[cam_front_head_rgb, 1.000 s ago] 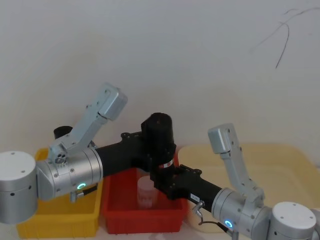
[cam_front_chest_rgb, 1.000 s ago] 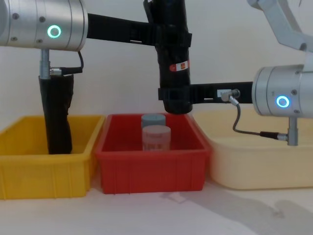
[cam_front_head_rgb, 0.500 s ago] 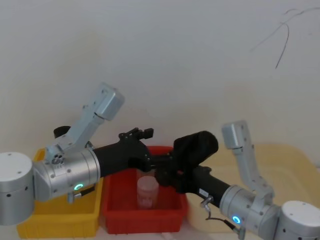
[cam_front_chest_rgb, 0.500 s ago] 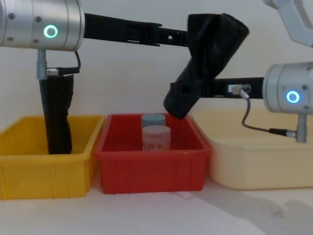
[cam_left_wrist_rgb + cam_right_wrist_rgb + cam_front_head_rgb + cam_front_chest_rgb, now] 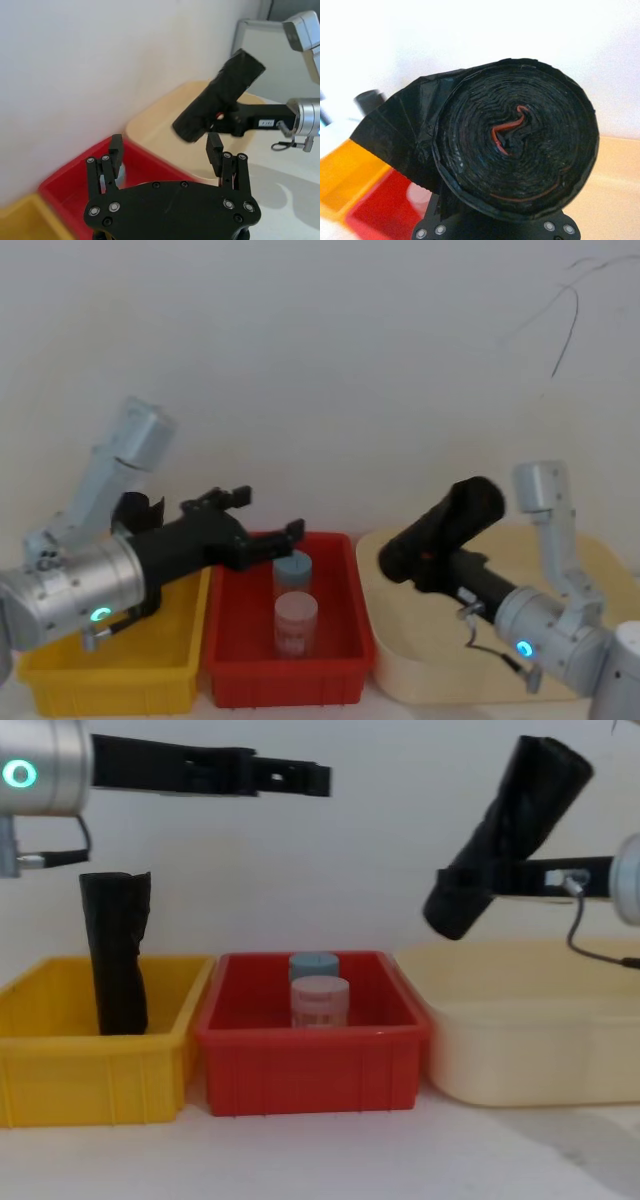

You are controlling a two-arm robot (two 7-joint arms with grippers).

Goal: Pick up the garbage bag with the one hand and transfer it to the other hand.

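The garbage bag [image 5: 505,835], a black crinkly roll, hangs tilted in the air above the cream tub, its top leaning right. My right gripper [image 5: 487,878], on the blue-lit arm, is shut on the roll's lower part; the roll hides most of the fingers. The right wrist view looks straight at the roll's coiled end [image 5: 515,140]. My left gripper [image 5: 318,777], on the green-lit arm, stands open and holds nothing, high over the red bin and well apart from the bag. From the left wrist, its spread fingers [image 5: 215,147] frame the bag [image 5: 217,95] farther off.
A yellow bin [image 5: 100,1070] at the left holds a second black roll [image 5: 115,950] standing upright. The red bin [image 5: 310,1065] in the middle holds two small jars [image 5: 318,1000]. The cream tub [image 5: 530,1060] sits at the right. A white wall lies close behind.
The left gripper let go of the bag and drew back to the left. The right gripper tilted the bag and carried it right, from over the red bin to over the cream tub.
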